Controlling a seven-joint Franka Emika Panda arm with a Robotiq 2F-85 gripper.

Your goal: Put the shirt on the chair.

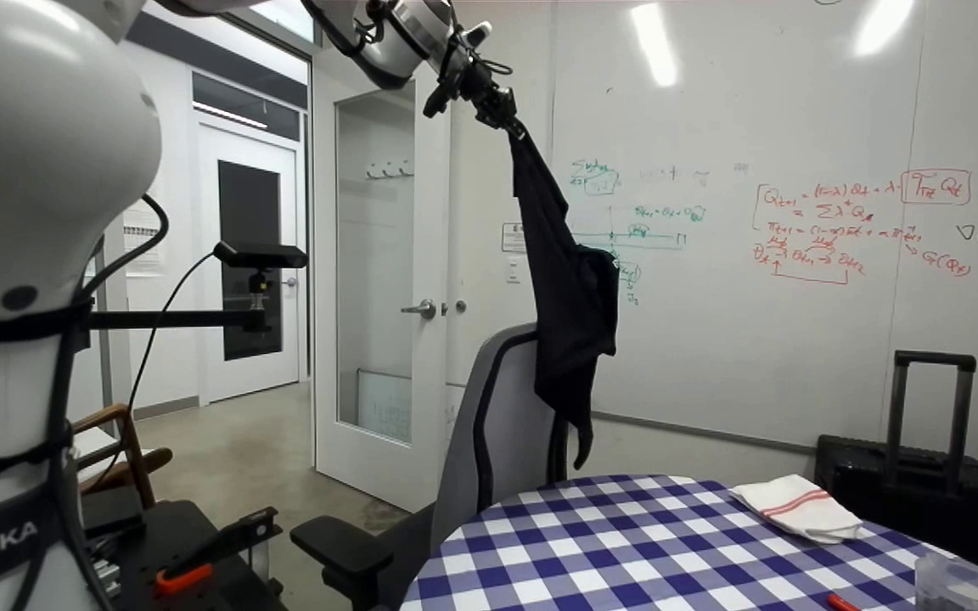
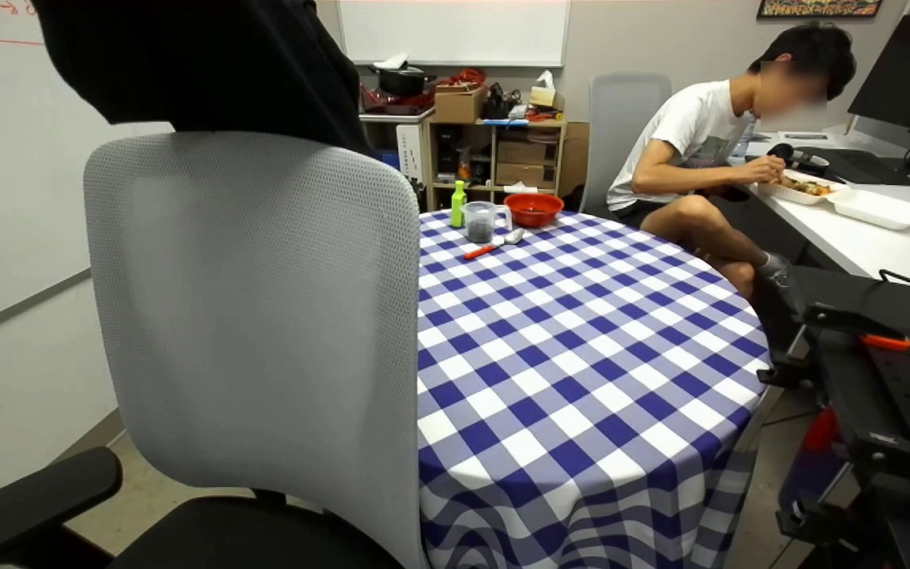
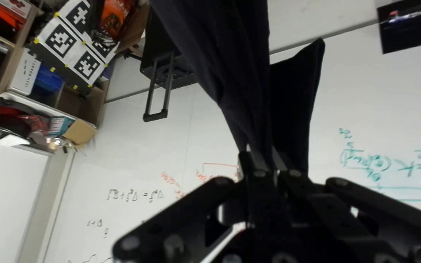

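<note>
While the shirt (image 1: 572,288) hangs in the air, the gripper (image 1: 516,129) has one end of it pinched; wrist view shows cloth clamped between the fingers (image 3: 294,182). Shirt is below the gripper, on the table side of the chair (image 2: 257,308) backrest. Overlaps the backrest's upper corner in an exterior view. Contact with it: can't tell.

Containers, all lower than the gripper and well apart from it. On the table (image 2: 581,348): cup (image 2: 480,223), see-through, dark stuff in the bottom, can't tell what; bowl (image 2: 534,212), red, something dark inside, too small to read; bottle (image 2: 457,205), green, upright just beside the cup. Desk (image 2: 909,253): food box (image 2: 793,194) open, mixed food in it, person (image 2: 680,142) sitting there. Shelf (image 2: 561,156): boxes (image 2: 523,175) in its compartments.

Shirt's long axis: steep, near vertical, lower end a bit off directly under the gripper. Narrow at the grip, wider midway, thin tip pointing down.

Also below gripper level: spoon (image 2: 494,244) lying near the cup, towel (image 1: 799,507) folded on the table, suitcase (image 1: 913,509) with handle out.
</note>
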